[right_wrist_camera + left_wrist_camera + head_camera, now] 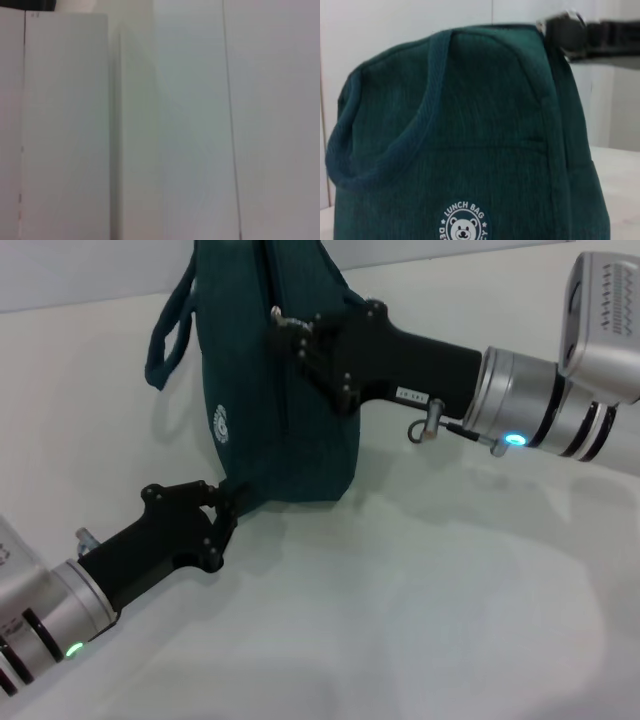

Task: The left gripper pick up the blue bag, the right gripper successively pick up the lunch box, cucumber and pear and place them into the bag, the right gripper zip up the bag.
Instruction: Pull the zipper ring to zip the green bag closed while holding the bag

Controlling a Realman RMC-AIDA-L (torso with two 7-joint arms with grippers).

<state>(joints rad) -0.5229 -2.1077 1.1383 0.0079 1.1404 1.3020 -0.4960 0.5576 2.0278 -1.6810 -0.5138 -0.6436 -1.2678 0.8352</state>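
The blue bag (280, 410) stands upright on the white table, one loop handle (168, 330) hanging off its left side. My left gripper (232, 502) is low at the bag's near bottom corner, shut on the fabric. My right gripper (292, 332) reaches in from the right, high on the bag's zipper line. Its fingers are closed at the metal ring pull (275, 312). The left wrist view is filled by the bag (485, 150) with its round white logo (465, 227), and the right gripper (565, 31) shows at the bag's top edge. The lunch box, cucumber and pear are out of view.
The white table (450, 600) spreads in front of and to the right of the bag. The right wrist view shows only pale wall panels (65, 125).
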